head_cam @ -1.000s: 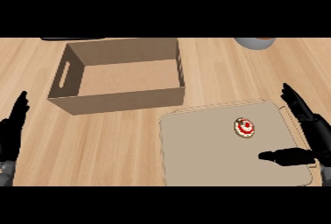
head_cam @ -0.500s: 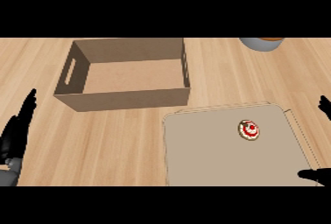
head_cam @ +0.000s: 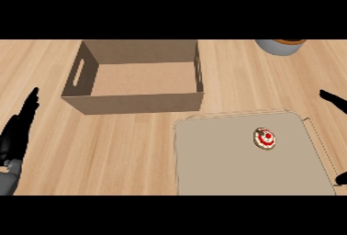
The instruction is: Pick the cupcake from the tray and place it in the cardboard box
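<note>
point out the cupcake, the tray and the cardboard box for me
cupcake (head_cam: 265,138), head view, on its red-and-white top.
tray (head_cam: 224,170), head view, on a bare part of its floor, left of the cupcake.
cardboard box (head_cam: 136,103), head view, on its near outer wall.

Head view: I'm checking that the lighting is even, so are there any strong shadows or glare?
Head view: light is soft and even; no glare on the counter; the box has a shaded inner wall; the cupcake casts almost no shadow on the tray.
</note>
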